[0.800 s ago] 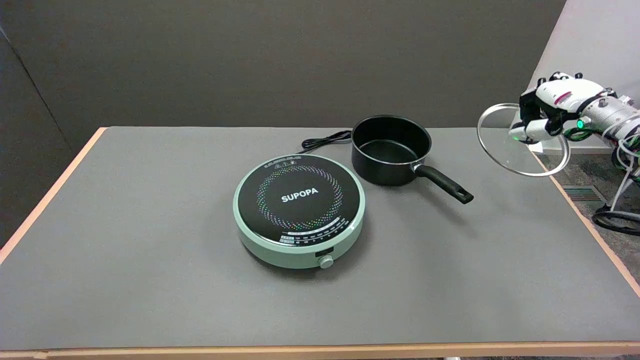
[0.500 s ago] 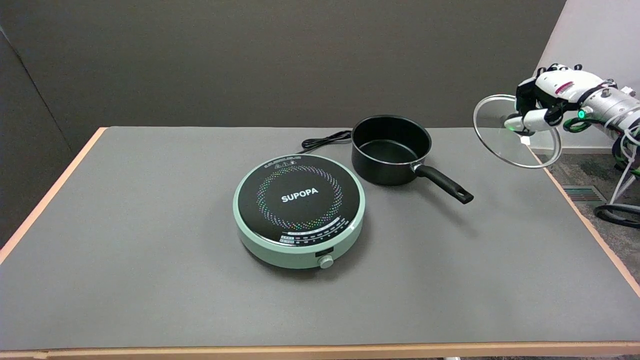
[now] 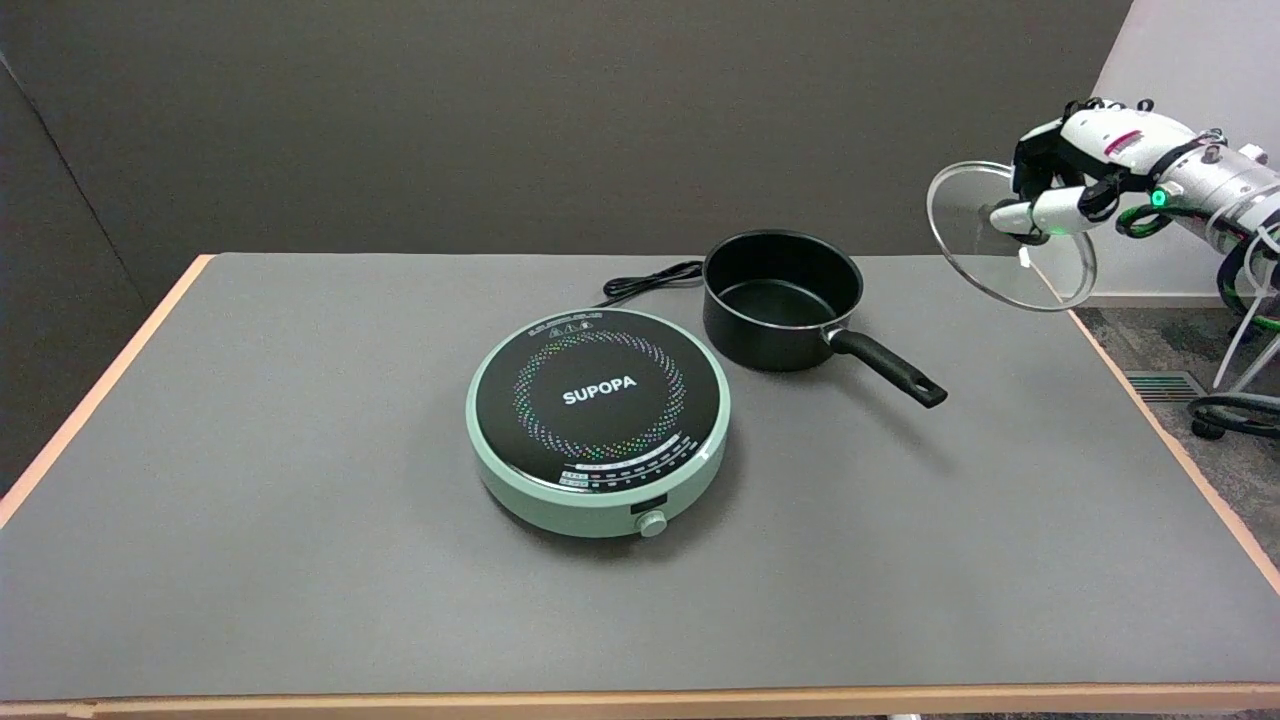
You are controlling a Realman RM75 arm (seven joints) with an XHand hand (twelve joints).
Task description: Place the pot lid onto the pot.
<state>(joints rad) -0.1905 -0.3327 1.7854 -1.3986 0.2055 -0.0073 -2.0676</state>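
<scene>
A black pot (image 3: pixel 782 298) stands uncovered on the grey table, its long handle (image 3: pixel 888 368) pointing toward the front right. High at the right, above the table's far right corner, my right hand (image 3: pixel 1065 180) holds the round glass pot lid (image 3: pixel 1005 240) by its knob. The lid is tilted, its face turned left toward the pot. It hangs in the air to the right of the pot and well above it, apart from the pot's rim.
A mint-green induction cooker (image 3: pixel 598 418) marked SUPOPA sits left of the pot, its black cord (image 3: pixel 650 281) trailing behind. The table's right edge (image 3: pixel 1170 440) runs under the arm. Cables (image 3: pixel 1235 415) lie on the floor beyond it.
My right hand has carried the lid up and a little to the left, closer to the pot. The pot and the cooker have stayed in place.
</scene>
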